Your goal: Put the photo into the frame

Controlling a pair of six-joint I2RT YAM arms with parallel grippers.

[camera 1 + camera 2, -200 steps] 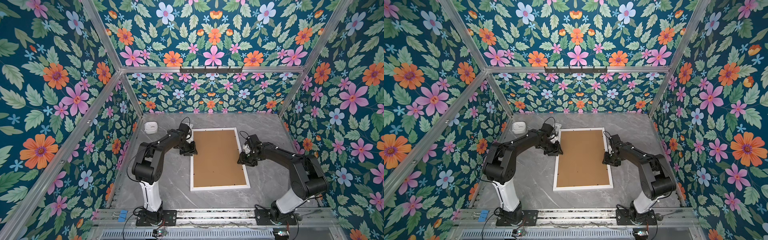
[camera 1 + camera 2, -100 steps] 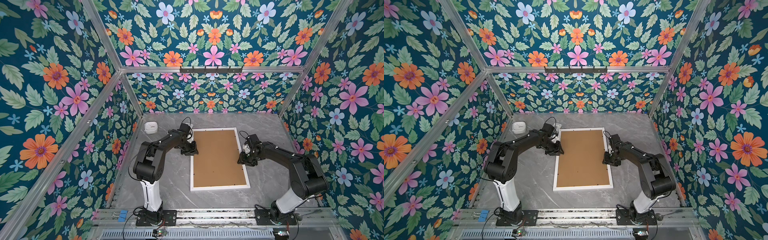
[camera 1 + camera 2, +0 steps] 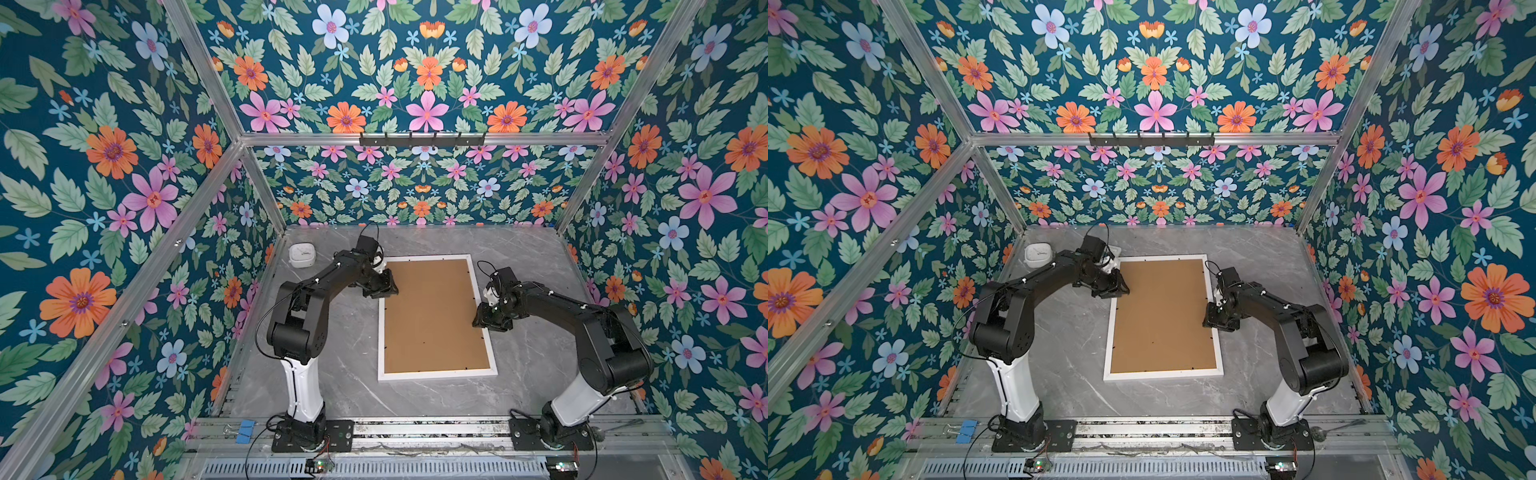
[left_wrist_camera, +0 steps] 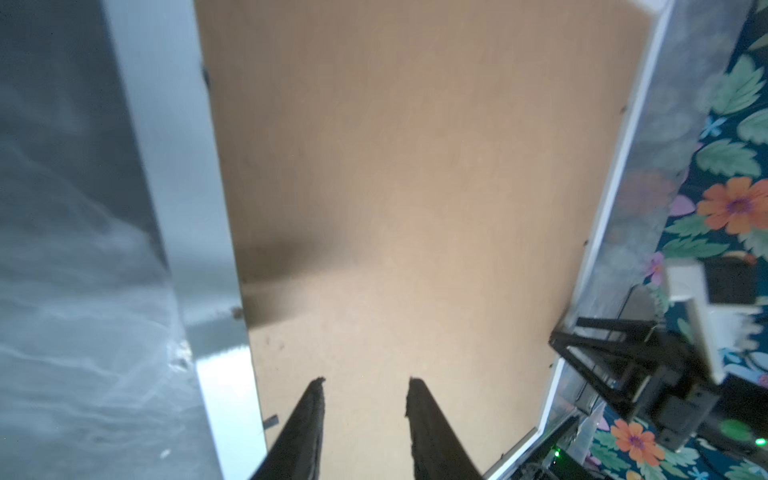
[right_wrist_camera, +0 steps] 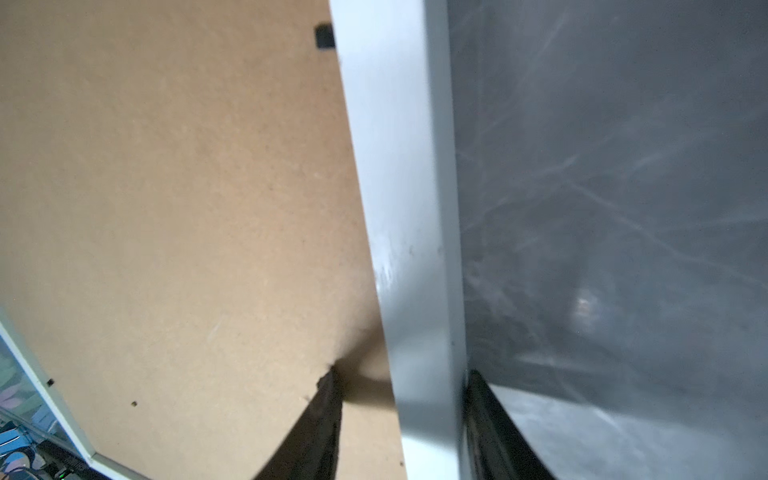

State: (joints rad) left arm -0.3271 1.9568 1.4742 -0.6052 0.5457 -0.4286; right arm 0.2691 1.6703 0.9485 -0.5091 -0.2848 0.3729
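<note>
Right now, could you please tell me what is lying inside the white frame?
A brown backing board fills the frame, lying within its white rim. Anything under the board, the photo included, is covered and cannot be seen.

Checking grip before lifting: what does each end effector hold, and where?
Left end effector: nothing, open above the backing board. Right end effector straddles the right rail of the frame; whether clamped is unclear.
</note>
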